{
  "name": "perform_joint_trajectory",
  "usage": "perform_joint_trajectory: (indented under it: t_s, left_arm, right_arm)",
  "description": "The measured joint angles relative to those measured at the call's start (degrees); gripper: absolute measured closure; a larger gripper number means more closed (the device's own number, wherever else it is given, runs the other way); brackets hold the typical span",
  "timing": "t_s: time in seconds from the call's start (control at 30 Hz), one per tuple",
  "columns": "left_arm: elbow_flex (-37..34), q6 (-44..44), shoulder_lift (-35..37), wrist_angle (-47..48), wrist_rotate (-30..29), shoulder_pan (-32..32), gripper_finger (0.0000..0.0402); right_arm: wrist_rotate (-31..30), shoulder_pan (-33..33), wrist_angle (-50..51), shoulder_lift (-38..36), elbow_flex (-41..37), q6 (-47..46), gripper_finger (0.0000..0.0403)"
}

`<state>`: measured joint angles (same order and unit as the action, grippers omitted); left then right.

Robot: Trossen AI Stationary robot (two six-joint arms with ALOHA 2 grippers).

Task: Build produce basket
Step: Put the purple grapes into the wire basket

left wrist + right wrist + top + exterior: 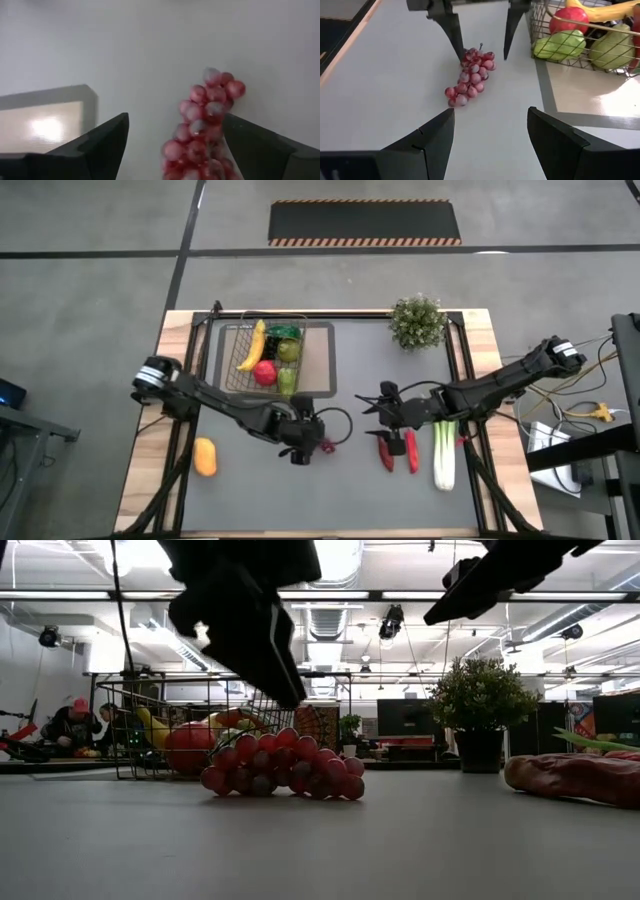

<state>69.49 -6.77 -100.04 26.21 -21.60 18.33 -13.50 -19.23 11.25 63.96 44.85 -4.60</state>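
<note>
Mid-table, red grapes (pixel 470 77) lie under left gripper's (pixel 480 42) spread fingers (pixel 451 30); right fingers spread.

**Count of things on the counter**

1 wire basket (pixel 262 358) sits on 1 tan mat (pixel 318 363). In the basket: 1 banana (pixel 253 346), 1 red apple (pixel 264 373), 1 green pear, 1 green pepper and 1 dark grape bunch (pixel 284 333). Outside the basket: 1 red grape bunch (pixel 469 77), 1 orange fruit (pixel 204 457), 2 red chilies (pixel 398 450), 1 leek (pixel 444 453), 1 potted plant (pixel 417 322). 2 hands: left hand (pixel 479 47), right hand (pixel 381 404).
</note>
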Motion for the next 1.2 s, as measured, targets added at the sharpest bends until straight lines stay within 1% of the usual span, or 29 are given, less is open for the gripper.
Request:
perform_joint_trajectory:
  t_s: [0.13,0.3,0.4,0.5,0.7,0.83,0.93,1.03,1.2]
  left_arm:
    - [0.0,-1.63,-2.63,-0.68,3.13,0.02,0.0103]
    - [-0.1,-4.06,-5.31,-0.3,4.63,-0.09,0.0104]
    - [-0.1,-4.94,-5.52,-0.33,5.11,-0.09,0.012]
    - [-0.1,-5.08,-5.51,-0.53,5.11,-0.09,0.0154]
    - [-0.1,-5.13,-5.37,-0.1,5.15,-0.09,0.0261]
    - [-0.13,-5.11,-5.28,-0.12,6.36,-0.13,0.0333]
    - [-0.14,-5.11,-5.22,-0.13,6.43,-0.15,0.0375]
    - [-0.12,-4.93,-4.97,0.09,6.59,-0.22,0.0395]
    - [-0.1,-4.88,-3.46,0.58,6.77,-0.22,0.0394]
  right_arm:
    - [-0.02,-1.31,-0.04,0.0,-0.25,-0.02,0.017]
    - [-0.02,-2.5,-0.15,0.0,-0.3,0.0,0.017]
    - [-0.02,-2.7,-0.35,0.0,-0.3,0.02,0.017]
    - [-0.02,-2.68,-0.44,0.0,-0.3,0.1,0.017]
    - [-0.07,-2.66,-0.86,0.0,-0.3,0.13,0.017]
    - [-0.08,-2.66,-0.89,0.0,-0.3,0.14,0.017]
    - [-0.09,-2.66,-0.9,0.0,-0.3,0.13,0.017]
    - [-0.09,-2.66,-0.9,0.0,-0.3,0.13,0.017]
    - [-0.09,-2.66,-0.92,0.0,-0.3,0.11,0.017]
